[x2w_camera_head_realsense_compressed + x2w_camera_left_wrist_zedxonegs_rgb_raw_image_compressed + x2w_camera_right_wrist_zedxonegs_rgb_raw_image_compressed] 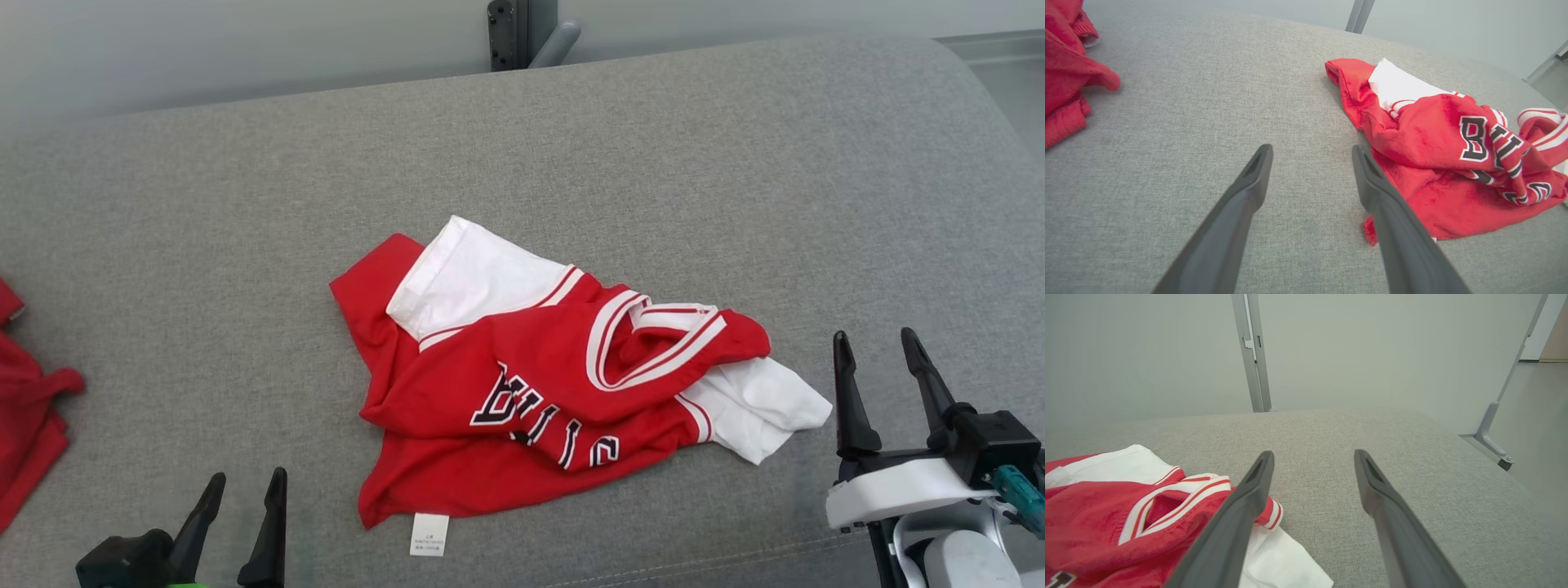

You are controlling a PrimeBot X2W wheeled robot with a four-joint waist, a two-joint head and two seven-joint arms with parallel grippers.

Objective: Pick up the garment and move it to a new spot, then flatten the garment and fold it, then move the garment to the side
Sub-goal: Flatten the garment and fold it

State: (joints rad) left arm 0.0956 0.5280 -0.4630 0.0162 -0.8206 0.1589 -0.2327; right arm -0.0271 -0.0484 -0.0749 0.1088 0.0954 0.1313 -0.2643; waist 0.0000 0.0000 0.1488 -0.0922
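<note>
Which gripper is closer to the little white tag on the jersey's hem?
Left. The left gripper sits open just left of the tag, apart from the jersey; the right gripper is open beyond the white sleeve on the jersey's opposite side.

Grey fabric cushion (245, 204), crumpled red-and-white jersey (531, 384) lying mid-surface; second red garment (28, 416) at its left edge

Soft matt cloth jersey (531, 384); coarse woven grey cloth cushion (653, 163); matt black plastic left pincer (248, 475); smooth grey painted metal post (522, 33).
</note>
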